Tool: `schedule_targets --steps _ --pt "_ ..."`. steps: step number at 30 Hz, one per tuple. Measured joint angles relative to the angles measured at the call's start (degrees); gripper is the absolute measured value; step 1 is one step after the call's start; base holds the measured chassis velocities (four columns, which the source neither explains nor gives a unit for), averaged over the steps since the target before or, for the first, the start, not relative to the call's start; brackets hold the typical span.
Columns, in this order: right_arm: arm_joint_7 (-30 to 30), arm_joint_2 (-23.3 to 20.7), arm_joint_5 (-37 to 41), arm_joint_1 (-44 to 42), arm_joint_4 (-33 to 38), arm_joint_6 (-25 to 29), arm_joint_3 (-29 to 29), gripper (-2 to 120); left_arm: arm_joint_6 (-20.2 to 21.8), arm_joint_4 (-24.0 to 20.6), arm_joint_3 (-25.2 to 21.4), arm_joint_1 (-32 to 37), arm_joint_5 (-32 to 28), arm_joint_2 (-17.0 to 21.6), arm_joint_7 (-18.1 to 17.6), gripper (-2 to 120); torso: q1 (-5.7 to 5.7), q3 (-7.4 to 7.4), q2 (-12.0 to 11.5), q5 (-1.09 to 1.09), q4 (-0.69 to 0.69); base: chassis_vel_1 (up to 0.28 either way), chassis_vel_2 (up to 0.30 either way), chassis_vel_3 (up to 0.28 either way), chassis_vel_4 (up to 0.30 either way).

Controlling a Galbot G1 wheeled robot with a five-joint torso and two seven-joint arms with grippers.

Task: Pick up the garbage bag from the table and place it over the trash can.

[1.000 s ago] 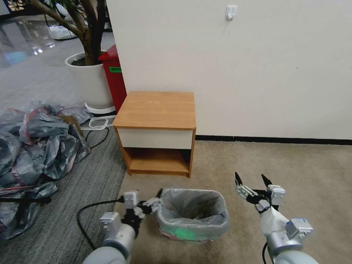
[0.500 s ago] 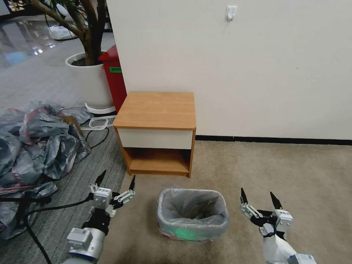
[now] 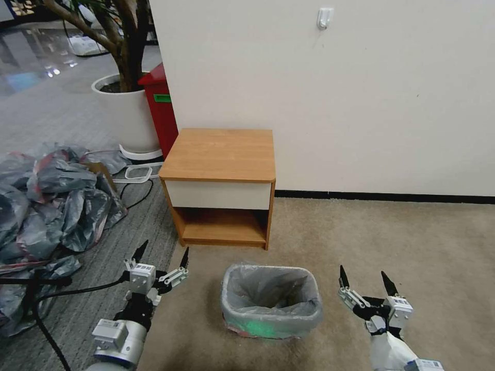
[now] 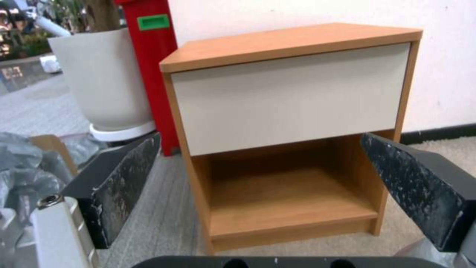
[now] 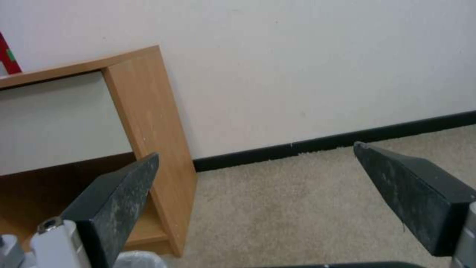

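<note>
The garbage bag, thin grey plastic, lines the trash can on the carpet in the head view, with its edge folded down over the rim all round. My left gripper hangs open to the left of the can, apart from it. On the can's right, my right gripper is open too and holds nothing. The table stands behind the can with a bare top. The left wrist view looks between the open left gripper at the table. The right wrist view shows the right gripper open before the table's side.
A big heap of grey-and-pink bags lies on the floor at the left, with a black cable running past it. A red bin and a white planter stand behind the table. The wall closes the back.
My left gripper has drawn away leftward from the can's left rim and now stands open. The right gripper has sunk lower and nearer to me. Bag and can are unmoved.
</note>
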Motion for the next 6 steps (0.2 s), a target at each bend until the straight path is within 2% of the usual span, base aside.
schedule_targets --steps 6 --pt "0.0 0.0 0.0 0.0 0.0 -0.1 0.0 100 0.1 0.0 0.0 0.0 -0.1 0.0 -0.1 100 0.00 0.00 0.0 0.00 0.00 0.000 0.000 0.000 0.000"
